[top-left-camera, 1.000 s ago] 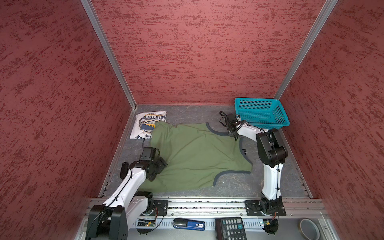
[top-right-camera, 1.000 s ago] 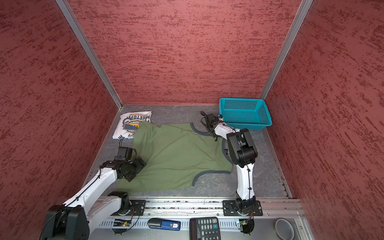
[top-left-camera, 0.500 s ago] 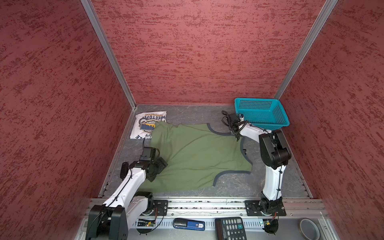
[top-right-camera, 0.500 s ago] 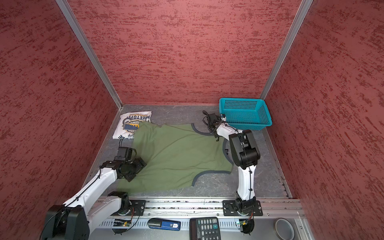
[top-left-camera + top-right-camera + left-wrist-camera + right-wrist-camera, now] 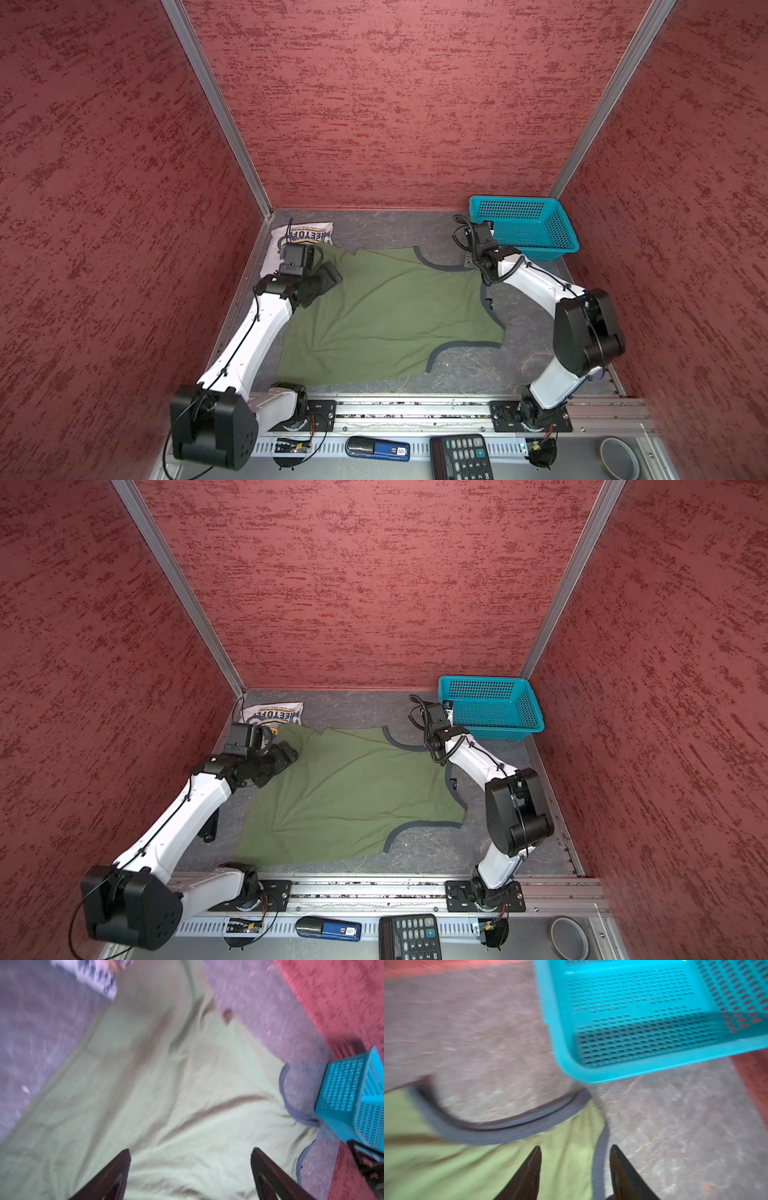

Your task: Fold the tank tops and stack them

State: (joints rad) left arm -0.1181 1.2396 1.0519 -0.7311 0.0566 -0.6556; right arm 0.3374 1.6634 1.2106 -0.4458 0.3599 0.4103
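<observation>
Right pincer (image 5: 575,1147) over olive tank top (image 5: 467,1163)

My booth is boxed in on three sides by red walls with a rough, streaky texture: back wall (image 5: 395,104), left wall (image 5: 104,187), right wall (image 5: 685,208). Silver metal posts (image 5: 216,108) run up the two far corners. Under me the floor (image 5: 395,226) is a mottled grey mat, kinda scuffed. A metal rail (image 5: 415,409) runs along the near edge. Light looks even and soft.
</observation>
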